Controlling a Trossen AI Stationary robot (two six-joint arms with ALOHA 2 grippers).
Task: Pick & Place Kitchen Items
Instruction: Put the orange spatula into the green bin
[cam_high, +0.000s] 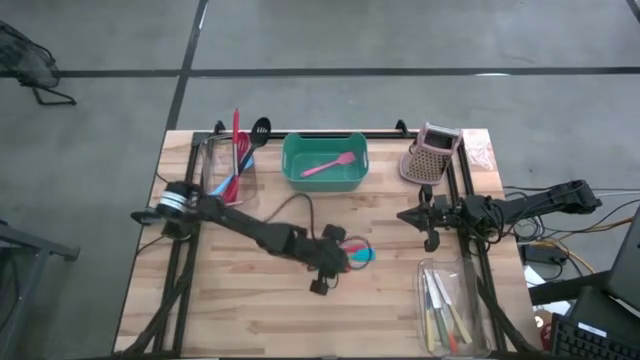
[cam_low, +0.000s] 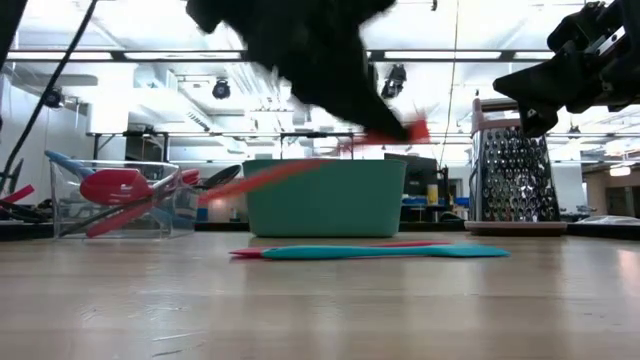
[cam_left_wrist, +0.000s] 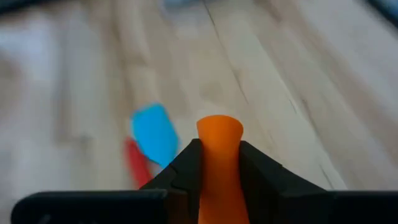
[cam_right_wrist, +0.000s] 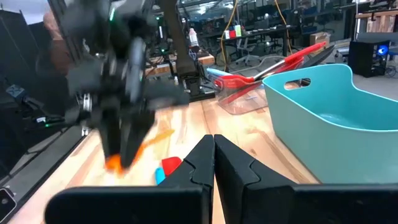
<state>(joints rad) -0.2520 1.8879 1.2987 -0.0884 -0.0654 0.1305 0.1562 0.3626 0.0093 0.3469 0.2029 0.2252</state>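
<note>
My left gripper (cam_left_wrist: 219, 148) hovers over the table's middle (cam_high: 333, 262), shut on an orange spatula (cam_left_wrist: 219, 134). Under it, a blue spatula (cam_high: 360, 253) and a red one lie flat on the wood (cam_low: 390, 252). The teal tub (cam_high: 325, 162) holds a pink spatula (cam_high: 330, 165). A clear box (cam_high: 225, 165) at the far left holds long red and black utensils. Another clear box (cam_high: 450, 305) at the near right holds pale-handled metal pieces. My right gripper (cam_right_wrist: 213, 149) waits shut above the table's right side (cam_high: 415, 215). My left gripper pinches the orange spatula between its two fingers near one end, and a short rounded tip (cam_left_wrist: 219, 127) sticks out past the fingertips (cam_left_wrist: 186, 158). The spatula is lifted clear of the table. Its long part (cam_low: 290, 175) slants down toward the table's left.
The pinkish box grater (cam_high: 430, 155) stands at the far right, close to my right gripper. Bare wood lies along the near edge between the two arms. A dark frame runs along the table's sides.
</note>
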